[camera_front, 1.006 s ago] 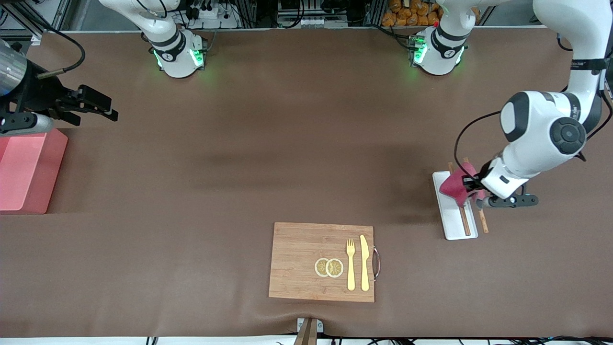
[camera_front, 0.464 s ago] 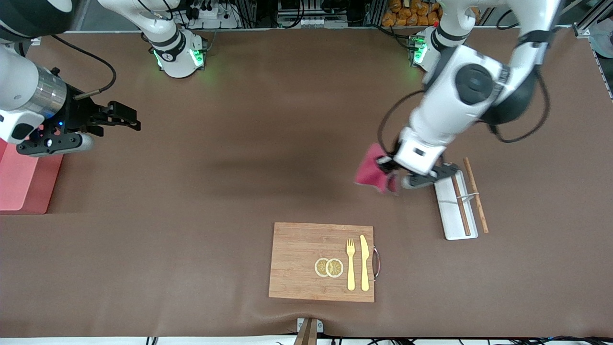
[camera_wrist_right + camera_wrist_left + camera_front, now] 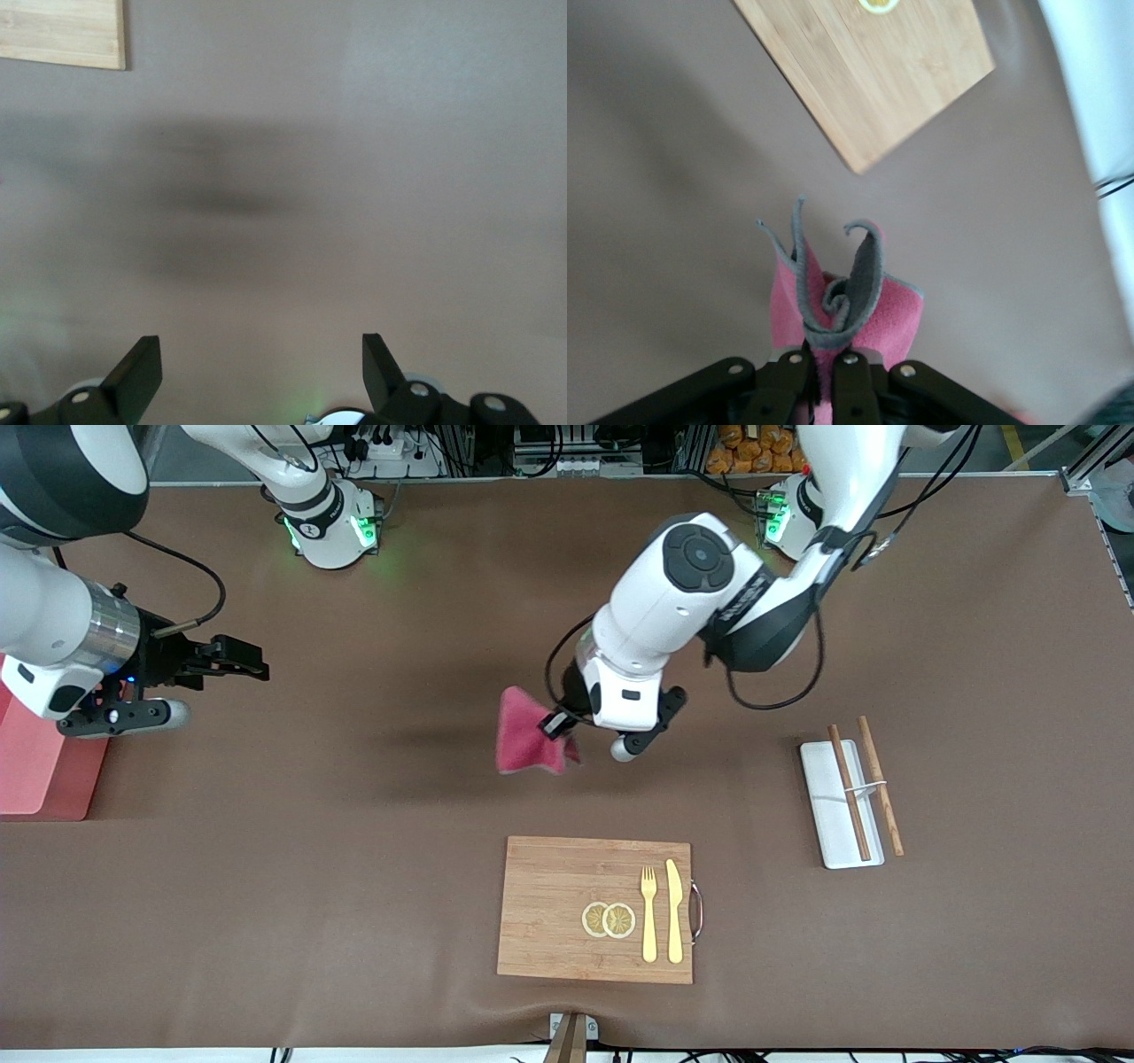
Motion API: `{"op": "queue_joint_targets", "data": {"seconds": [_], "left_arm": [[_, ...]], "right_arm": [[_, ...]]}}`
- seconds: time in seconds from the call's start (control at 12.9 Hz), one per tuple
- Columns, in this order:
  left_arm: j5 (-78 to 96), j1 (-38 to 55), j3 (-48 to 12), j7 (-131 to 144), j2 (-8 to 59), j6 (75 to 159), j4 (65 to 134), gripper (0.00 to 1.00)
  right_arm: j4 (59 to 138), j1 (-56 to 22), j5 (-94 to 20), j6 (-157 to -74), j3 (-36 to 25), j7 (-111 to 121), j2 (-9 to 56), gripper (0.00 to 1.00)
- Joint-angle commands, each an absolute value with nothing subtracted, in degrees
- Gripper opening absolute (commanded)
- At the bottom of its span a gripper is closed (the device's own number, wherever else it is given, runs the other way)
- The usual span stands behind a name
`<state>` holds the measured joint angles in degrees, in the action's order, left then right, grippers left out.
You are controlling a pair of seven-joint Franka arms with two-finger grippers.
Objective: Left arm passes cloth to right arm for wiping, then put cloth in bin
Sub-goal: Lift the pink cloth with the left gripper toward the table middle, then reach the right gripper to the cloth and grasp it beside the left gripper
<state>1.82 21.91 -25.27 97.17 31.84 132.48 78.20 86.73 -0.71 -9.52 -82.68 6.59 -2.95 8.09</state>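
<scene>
While one cloth point(image 3: 527, 740) hangs, two chopsticks point(image 3: 849, 792) rest.

The magenta-red cloth point(image 3: 528, 742), grey-edged and crumpled, hangs in the air over the bare brown tabletop point(image 3: 354, 850). The pale pink bin point(image 3: 35, 766) sits at the right arm's end of the tabletop.

The cloth point(image 3: 526, 742) was magenta-red with a grey edge, hanging over the plain brown counter point(image 3: 354, 850). At about six o'clock from it lay a light bamboo-grained board point(image 3: 558, 908) carrying two yellow citrus slices point(image 3: 609, 919) and a yellow fork point(image 3: 648, 912) and knife point(image 3: 674, 910). The bin point(image 3: 35, 757) was pale pink; the tray point(image 3: 833, 815) white with brown chopsticks point(image 3: 877, 784).
</scene>
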Motion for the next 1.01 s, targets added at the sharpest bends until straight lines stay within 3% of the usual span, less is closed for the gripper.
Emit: {"op": "queue_joint_targets", "data": {"seconds": [0.0, 0.23, 0.39, 0.54, 0.93], "left_arm": [[1.93, 25.56, -22.25, 110.35, 34.1, 138.67, 75.5, 0.0], [2.11, 34.16, -13.56, 127.81, 34.97, 148.32, 75.32, 0.0], [2.02, 36.9, -11.08, 133.66, 35.33, 150.38, 75.41, 0.0], [2.02, 37.88, -10.63, 134.99, 35.33, 150.29, 75.41, 0.0], [2.11, 37.71, -10.63, 138.85, 35.33, 152.31, 75.32, 0.0]], "right_arm": [[87.44, 0.69, -15.18, -81.74, 6.59, -3.51, 8.87, 1.0], [87.71, 5.17, -23.35, -81.83, 6.5, -5.44, 13.43, 1.0], [87.71, 8.77, -30.37, -82.18, 6.59, -5.54, 15.99, 1.0], [87.8, 8.62, -33.39, -82.7, 6.59, -4.92, 16.08, 1.0], [86.92, 0.81, -36.65, -93.75, 6.86, 6.13, 16.88, 1.0]]}}
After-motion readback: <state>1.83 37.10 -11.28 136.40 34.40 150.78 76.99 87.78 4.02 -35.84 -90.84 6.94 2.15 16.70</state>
